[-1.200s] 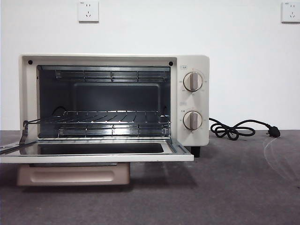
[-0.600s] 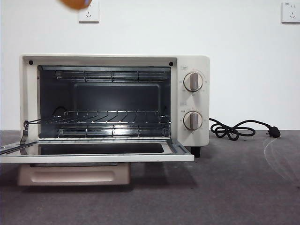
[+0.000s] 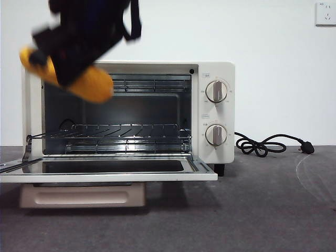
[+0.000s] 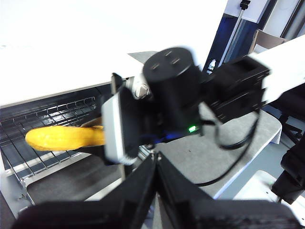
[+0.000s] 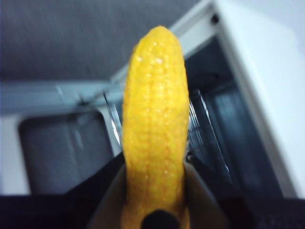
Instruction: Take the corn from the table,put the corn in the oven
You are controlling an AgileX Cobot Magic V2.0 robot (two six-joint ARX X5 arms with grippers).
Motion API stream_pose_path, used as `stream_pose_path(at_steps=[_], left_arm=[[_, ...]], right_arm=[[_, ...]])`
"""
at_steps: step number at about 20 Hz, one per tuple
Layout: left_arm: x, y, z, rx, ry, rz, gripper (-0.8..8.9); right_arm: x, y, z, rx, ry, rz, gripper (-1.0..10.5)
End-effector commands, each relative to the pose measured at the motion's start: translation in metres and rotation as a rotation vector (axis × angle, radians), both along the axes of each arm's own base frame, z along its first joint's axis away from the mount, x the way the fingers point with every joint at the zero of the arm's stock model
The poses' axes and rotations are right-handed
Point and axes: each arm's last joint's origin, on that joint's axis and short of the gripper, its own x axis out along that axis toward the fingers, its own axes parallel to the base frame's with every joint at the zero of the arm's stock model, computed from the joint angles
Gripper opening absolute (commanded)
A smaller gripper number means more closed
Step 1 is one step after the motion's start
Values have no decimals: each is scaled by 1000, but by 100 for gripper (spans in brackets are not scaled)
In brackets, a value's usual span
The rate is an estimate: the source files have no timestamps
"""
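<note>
The corn (image 3: 90, 84) is a yellow-orange cob hanging tilted in front of the upper left of the oven's (image 3: 215, 115) open cavity. My right gripper (image 3: 67, 63) is shut on it from above; its wrist view shows the corn (image 5: 155, 114) standing up between the jaws of the right gripper (image 5: 155, 179), tip towards the opening. In the left wrist view the corn (image 4: 59, 137) lies over the wire rack (image 4: 19, 148). My left gripper (image 4: 155, 161) is shut, holds nothing and stays back, off to the oven's side. The oven door (image 3: 105, 176) lies folded down flat.
A wire rack (image 3: 126, 131) spans the cavity at mid height. Two round knobs (image 3: 216, 91) sit on the oven's right panel. A black cord (image 3: 262, 144) with its plug lies on the dark grey table (image 3: 262, 215) to the right of the oven.
My right arm has come down from the top edge with the corn. It now hangs large and blurred before the oven's upper left corner. The oven and the cord have not moved.
</note>
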Motion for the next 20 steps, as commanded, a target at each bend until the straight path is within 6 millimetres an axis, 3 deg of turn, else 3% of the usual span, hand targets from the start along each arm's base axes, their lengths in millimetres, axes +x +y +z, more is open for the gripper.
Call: stream_pose_path(at_steps=[1, 6, 13, 20], left_arm=[[-2, 1, 0, -4, 4, -1, -5], [-2, 1, -1, 2, 8, 10, -5], [-2, 2, -2, 8, 15, 17, -5], [-2, 2, -3, 16, 27, 18, -5]], right_arm=[[11, 4, -16, -94, -67, -22, -12], [38, 0, -34, -127, -136, -164, -12], [67, -17, -43, -175, -143, -257, 8], [80, -30, -45, -188, -107, -270, 267]])
